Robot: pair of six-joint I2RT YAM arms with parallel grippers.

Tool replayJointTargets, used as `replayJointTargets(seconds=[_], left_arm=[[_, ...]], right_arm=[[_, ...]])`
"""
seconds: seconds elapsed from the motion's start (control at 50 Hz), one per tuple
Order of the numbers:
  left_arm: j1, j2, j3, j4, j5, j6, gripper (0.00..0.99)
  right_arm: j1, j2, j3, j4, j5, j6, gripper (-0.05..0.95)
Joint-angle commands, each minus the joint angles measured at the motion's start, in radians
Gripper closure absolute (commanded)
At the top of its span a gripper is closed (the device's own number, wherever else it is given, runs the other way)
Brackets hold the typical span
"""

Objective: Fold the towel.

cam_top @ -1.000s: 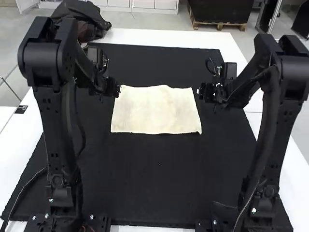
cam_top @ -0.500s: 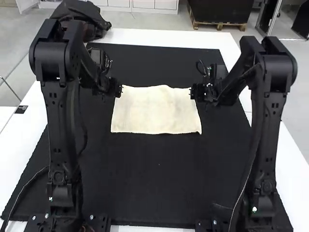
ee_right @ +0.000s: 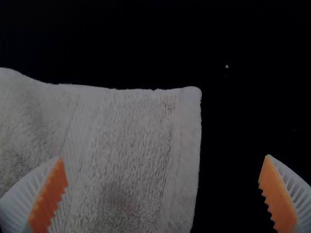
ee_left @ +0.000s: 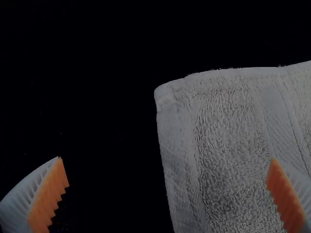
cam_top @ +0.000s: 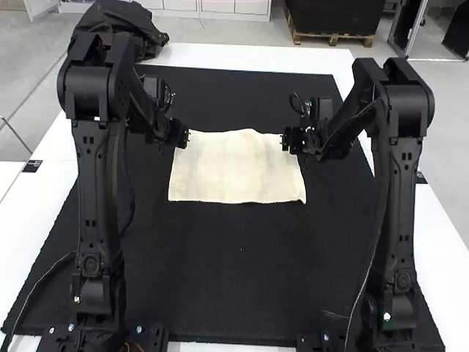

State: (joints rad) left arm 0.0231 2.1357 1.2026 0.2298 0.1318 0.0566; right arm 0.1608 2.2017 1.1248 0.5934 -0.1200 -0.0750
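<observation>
A cream towel (cam_top: 236,170) lies spread on the black mat, slightly wavy along its far edge. My left gripper (cam_top: 182,136) is over its far left corner, and my right gripper (cam_top: 287,139) over its far right corner. In the left wrist view the left gripper (ee_left: 167,170) is open, fingers wide apart, with the towel's side edge (ee_left: 182,170) between them. The right gripper (ee_right: 163,167) stands equally wide in the right wrist view, the towel's corner (ee_right: 189,97) lying beyond its fingertips. Neither holds cloth.
The black mat (cam_top: 234,279) extends around the towel on a white table (cam_top: 242,56). A dark bag (cam_top: 124,29) rests at the table's far left corner. Cables run beside both arm bases.
The right gripper has moved left, from beside the towel to over its far right corner. The left gripper has shifted slightly right. The towel has stayed put.
</observation>
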Motion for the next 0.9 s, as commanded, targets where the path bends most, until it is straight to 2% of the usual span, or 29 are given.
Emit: replayJointTargets(seconds=[0.0,0.54,0.64,0.68,0.72,0.74,0.76,0.8,0.88], left_arm=[[-0.006,0.023,0.034,0.005,0.012,0.012,0.039],[-0.005,0.072,0.041,0.003,0.008,0.020,0.039],[-0.006,0.078,0.041,0.009,0.005,0.020,0.069],[-0.006,0.078,0.041,0.013,0.005,0.019,0.110],[-0.006,0.079,0.043,0.014,0.005,0.017,0.151],[-0.006,0.081,0.041,0.014,0.005,0.017,0.172],[-0.006,0.082,0.041,0.013,0.005,0.019,0.192],[-0.006,0.082,0.041,0.006,0.005,0.019,0.241],[-0.006,0.082,0.034,0.011,0.008,0.019,0.382]], right_arm=[[0.003,0.016,0.024,0.006,0.020,-0.002,-0.01],[0.000,0.076,0.029,0.008,0.020,-0.048,-0.01],[0.006,0.087,0.032,0.006,0.020,-0.062,0.00],[0.008,0.090,0.035,0.003,0.020,-0.072,0.10],[0.011,0.093,0.035,0.003,0.019,-0.088,0.25],[0.013,0.093,0.035,0.003,0.016,-0.092,0.35],[0.014,0.092,0.035,0.005,0.010,-0.098,0.50],[0.014,0.092,0.033,0.008,-0.009,-0.098,0.71],[0.008,0.096,0.035,0.006,-0.035,-0.094,0.73]])
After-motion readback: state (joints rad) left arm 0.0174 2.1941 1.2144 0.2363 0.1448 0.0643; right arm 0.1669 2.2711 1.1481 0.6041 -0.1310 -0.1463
